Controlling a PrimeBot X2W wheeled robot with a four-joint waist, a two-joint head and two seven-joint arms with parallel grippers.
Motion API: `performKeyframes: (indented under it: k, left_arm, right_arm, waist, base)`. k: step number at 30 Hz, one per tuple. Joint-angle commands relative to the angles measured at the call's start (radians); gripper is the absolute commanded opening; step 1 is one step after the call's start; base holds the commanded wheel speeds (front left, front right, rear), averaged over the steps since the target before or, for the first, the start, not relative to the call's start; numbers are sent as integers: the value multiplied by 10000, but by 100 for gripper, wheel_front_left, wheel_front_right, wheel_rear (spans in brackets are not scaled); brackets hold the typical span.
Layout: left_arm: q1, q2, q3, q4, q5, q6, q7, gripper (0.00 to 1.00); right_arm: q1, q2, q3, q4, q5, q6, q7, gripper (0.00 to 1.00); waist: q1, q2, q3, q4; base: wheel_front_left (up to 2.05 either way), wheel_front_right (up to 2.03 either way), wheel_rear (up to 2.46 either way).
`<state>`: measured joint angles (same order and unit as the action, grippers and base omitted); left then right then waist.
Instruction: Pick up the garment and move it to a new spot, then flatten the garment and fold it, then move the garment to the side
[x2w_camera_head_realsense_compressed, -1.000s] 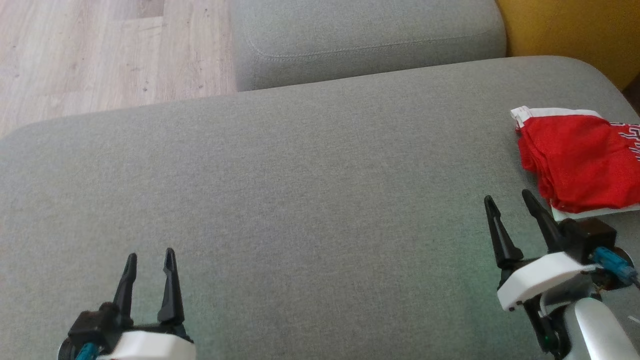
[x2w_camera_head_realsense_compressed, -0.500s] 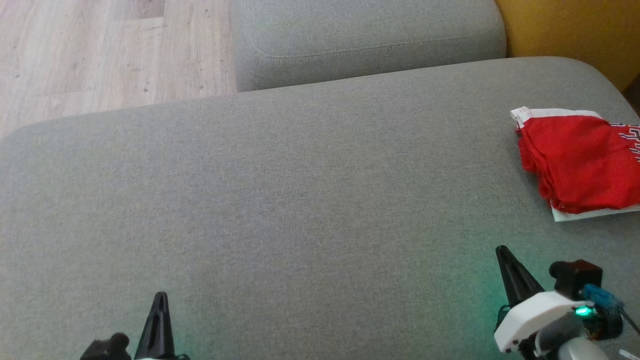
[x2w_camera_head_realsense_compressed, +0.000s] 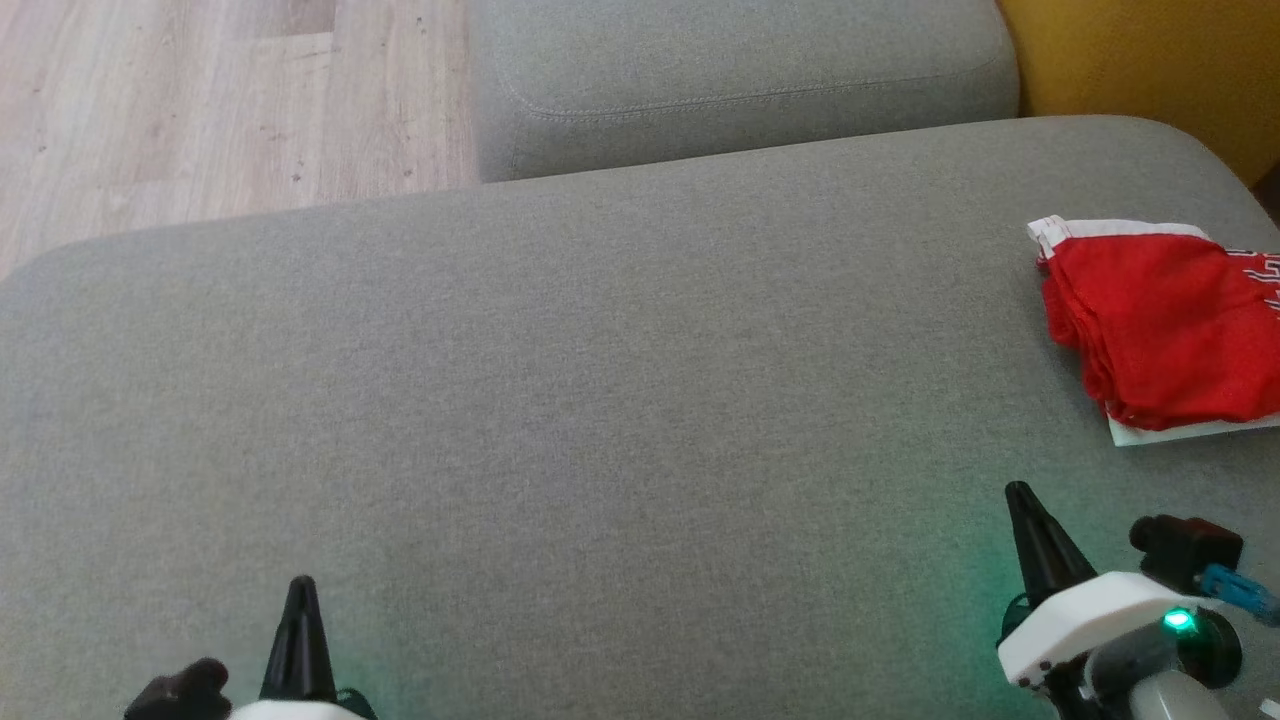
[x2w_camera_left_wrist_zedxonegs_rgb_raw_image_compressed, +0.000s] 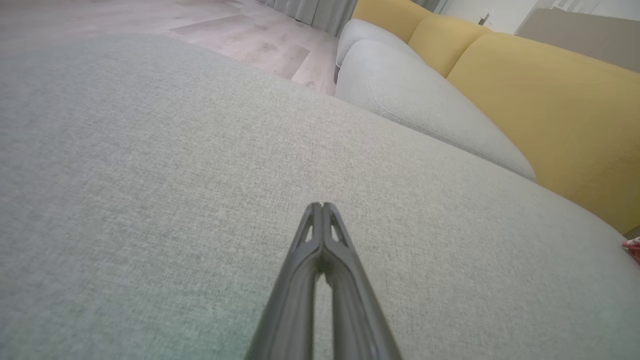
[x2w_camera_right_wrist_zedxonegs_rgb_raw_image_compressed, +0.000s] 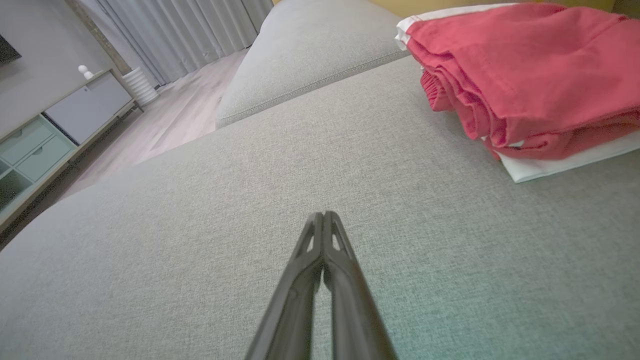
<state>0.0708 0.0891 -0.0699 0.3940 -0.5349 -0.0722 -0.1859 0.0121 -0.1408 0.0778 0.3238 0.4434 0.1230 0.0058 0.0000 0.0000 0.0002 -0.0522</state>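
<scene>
Grey sofa seat (x2w_camera_head_realsense_compressed: 600, 400), wood floor (x2w_camera_head_realsense_compressed: 200, 100) beyond | red folded garment (x2w_camera_head_realsense_compressed: 1165, 335) at seat's right end, cut off by head view's edge, white layer beneath | right wrist view adds curtains (x2w_camera_right_wrist_zedxonegs_rgb_raw_image_compressed: 190, 35), cabinet (x2w_camera_right_wrist_zedxonegs_rgb_raw_image_compressed: 60, 125) | left wrist view adds yellow backrest (x2w_camera_left_wrist_zedxonegs_rgb_raw_image_compressed: 525, 100) | left fingers (x2w_camera_left_wrist_zedxonegs_rgb_raw_image_compressed: 300, 280) pressed together, empty | right fingers (x2w_camera_right_wrist_zedxonegs_rgb_raw_image_compressed: 300, 290) pressed together, empty, near garment, apart

The garment (x2w_camera_head_realsense_compressed: 1160, 330), lying at the cushion's (x2w_camera_head_realsense_compressed: 600, 400) right edge, is running off the head view's right side, its print too small to read. The bottom edge is cutting off most of the left gripper (x2w_camera_head_realsense_compressed: 300, 588) and part of the right gripper (x2w_camera_head_realsense_compressed: 1020, 495).
</scene>
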Motion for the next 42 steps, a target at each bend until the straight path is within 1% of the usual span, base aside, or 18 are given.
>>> performKeyframes:
  k: [1,42]
  left_arm:
    - [-456,54,185,-361,-226,-95,54,0]
    - [-989,-123,848,-811,-4430,-291,1231,0]
  right_arm:
    - [-489,-35,-110,-360,279,14,24,0]
    - [-774,342,-835,-533,4828,39,446,0]
  waist:
    - [0,0,0,6]
    - [0,0,12,212]
  base:
    - [0,0,0]
    - [0,0,0]
